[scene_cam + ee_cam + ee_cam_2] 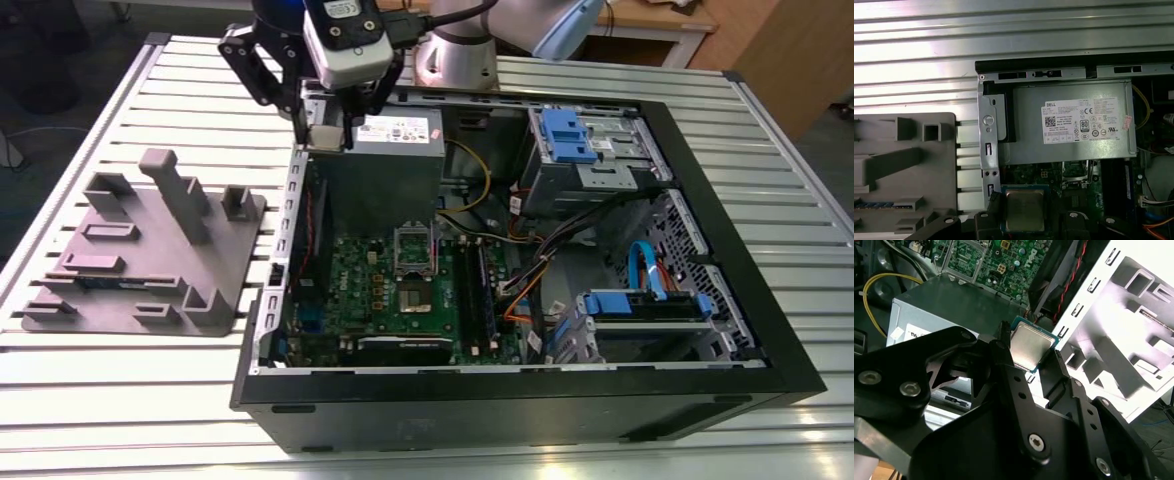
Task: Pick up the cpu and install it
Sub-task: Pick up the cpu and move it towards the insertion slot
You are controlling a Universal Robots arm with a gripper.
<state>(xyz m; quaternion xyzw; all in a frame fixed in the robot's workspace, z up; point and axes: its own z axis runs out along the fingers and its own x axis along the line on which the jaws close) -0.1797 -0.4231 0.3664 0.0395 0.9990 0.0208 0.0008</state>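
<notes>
The gripper (1030, 350) is clamped on the cpu (1033, 342), gripping opposite edges of the square chip. In the exterior view it hangs at the upper left, over the power supply (394, 140). The motherboard socket (414, 250) lies lower, toward frame centre, inside the open computer case (534, 400) on the slatted table (134, 400), with cables crowding the exterior view's right.

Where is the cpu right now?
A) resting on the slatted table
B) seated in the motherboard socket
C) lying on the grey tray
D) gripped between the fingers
D: in the second wrist view the cpu sits clamped between the two fingers, resting on nothing.
</notes>
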